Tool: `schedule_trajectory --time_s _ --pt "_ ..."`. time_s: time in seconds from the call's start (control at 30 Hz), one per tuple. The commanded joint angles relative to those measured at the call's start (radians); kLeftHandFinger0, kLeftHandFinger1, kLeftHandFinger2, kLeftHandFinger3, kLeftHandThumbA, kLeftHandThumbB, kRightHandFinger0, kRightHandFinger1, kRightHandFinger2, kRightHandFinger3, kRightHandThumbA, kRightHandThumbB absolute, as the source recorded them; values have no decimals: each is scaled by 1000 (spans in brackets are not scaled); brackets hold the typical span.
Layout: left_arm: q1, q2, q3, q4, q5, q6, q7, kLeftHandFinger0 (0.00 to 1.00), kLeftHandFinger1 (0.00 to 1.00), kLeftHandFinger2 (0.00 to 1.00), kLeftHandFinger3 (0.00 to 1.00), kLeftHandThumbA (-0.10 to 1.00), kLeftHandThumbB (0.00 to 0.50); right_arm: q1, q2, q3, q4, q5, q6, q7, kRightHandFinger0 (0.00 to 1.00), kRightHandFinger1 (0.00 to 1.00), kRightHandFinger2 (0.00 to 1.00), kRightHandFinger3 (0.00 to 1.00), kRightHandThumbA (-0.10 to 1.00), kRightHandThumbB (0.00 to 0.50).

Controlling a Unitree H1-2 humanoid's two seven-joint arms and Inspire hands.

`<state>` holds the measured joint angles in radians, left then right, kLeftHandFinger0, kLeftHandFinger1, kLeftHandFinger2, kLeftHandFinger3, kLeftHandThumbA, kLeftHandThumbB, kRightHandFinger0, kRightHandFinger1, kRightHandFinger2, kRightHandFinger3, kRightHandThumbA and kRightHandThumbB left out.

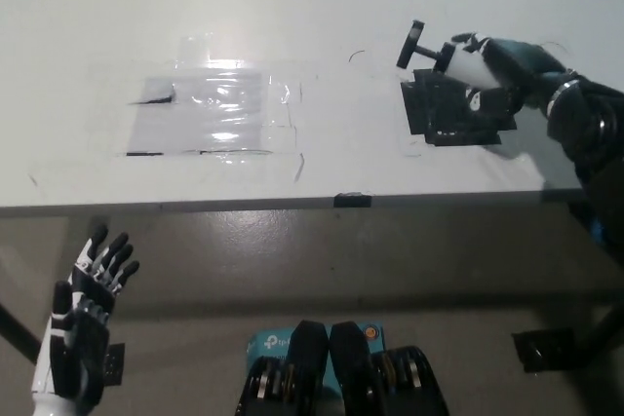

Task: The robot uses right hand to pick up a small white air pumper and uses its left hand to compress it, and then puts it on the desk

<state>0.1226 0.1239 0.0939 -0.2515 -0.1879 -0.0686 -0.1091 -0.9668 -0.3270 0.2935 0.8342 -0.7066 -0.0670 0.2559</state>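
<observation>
While the black right robot hand [502,67] reached over the far right part of the white bench [312,7], it was wrapped around the small white air pumper [458,60], grasping its white barrel. The pumper lay roughly level in that grip, its black rod and T-shaped handle [413,45] sticking out toward the picture's left, clear of the fingers. Hand and pumper sat over the upper edge of a black square patch [456,114] fixed to the bench top; whether the pumper touched the patch or hung just above it could not be told from this steep view. Well apart to the left, a sheet of clear film [216,109] lay flat on the bench, taped at its edges and glinting under the light. A small dark tab [352,201] sat on the bench's near edge, about midway along. The white left robot hand [86,304] rested low at the picture's lower left, below the bench edge and over the grey floor [322,260], released, with its fingers spread and holding nothing. Beside it on the floor lay a dark square marker [115,365], and another marker [543,348] showed at the lower right.
</observation>
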Motion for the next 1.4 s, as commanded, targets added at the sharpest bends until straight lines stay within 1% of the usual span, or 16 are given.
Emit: schedule_trajectory --time_s 0.0,0.07,0.1,0.13,0.17,0.2,0.3,0.43,0.6,0.73,0.83,0.9,1.0,1.2,1.27,1.37 --pt "20 10 -5 -21 -9 -56 -23 1000 1000 1000 1000 1000 232 -58 11 31 24 -4 -67 -121 169 676 947 1000 -100 170" --pt "20 11 -6 -20 -19 -57 -27 1000 1000 1000 1000 1000 229 -57 19 40 51 4 -57 -123 226 671 928 974 -100 185" --pt "21 13 -5 -22 -21 -51 -27 1000 1000 1000 1000 1000 229 -53 21 41 52 17 -52 -104 337 699 928 978 -100 205" --pt "20 14 -5 -24 -18 -51 -27 1000 1000 1000 1000 1000 228 -52 21 40 50 29 -48 -84 438 726 893 993 18 220" --pt "20 16 -5 -29 -15 -47 -26 1000 1000 1000 1000 1000 223 -55 16 38 37 53 -24 -7 776 983 1000 1000 183 256" --pt "19 17 -4 -29 -18 -47 -25 1000 1000 1000 1000 1000 223 -55 15 28 30 78 -16 29 983 1000 1000 1000 237 272" --pt "20 14 -4 -25 -19 -55 -25 1000 1000 1000 1000 1000 219 -53 7 41 13 77 5 62 1000 1000 1000 1000 454 353" --pt "11 6 -7 -20 -25 -49 -22 1000 1000 1000 1000 1000 223 -71 -3 54 22 64 0 46 1000 1000 1000 1000 514 359" --pt "21 0 -9 -17 -31 -41 -20 1000 1000 1000 1000 1000 230 -69 -23 57 -17 57 2 31 1000 1000 1000 1000 757 390" --pt "25 -2 -13 -13 -34 -49 -24 1000 1000 1000 1000 1000 227 -53 -35 11 -91 98 31 27 1000 1000 1000 1000 767 418" --pt "20 -2 -16 -8 -25 -52 -21 1000 1000 1000 1000 1000 226 -29 -54 -37 -211 117 26 -7 1000 1000 1000 1000 876 433" --pt "23 -3 -19 -12 -33 -43 -22 1000 1000 1000 1000 1000 245 4 -53 -109 -306 187 0 -30 1000 1000 1000 1000 832 393" --pt "15 -5 -22 -16 -34 -33 -18 1000 1000 1000 1000 1000 251 41 -53 -186 -466 230 -20 -56 1000 1000 1000 1000 917 364" --pt "-23 -2 -23 -13 -24 -37 -16 1000 1000 1000 1000 1000 227 217 -20 -315 -958 346 50 -34 1000 1000 1000 1000 1000 358" --pt "-47 3 -32 -10 -22 -33 -25 1000 1000 1000 1000 1000 220 375 30 -349 -1190 416 72 -53 1000 1000 1000 1000 1000 314" --pt "-64 5 -42 -6 -10 -38 -31 1000 1000 1000 1000 1000 218 511 89 -354 -1326 446 84 -80 1000 1000 1000 1000 1000 310"
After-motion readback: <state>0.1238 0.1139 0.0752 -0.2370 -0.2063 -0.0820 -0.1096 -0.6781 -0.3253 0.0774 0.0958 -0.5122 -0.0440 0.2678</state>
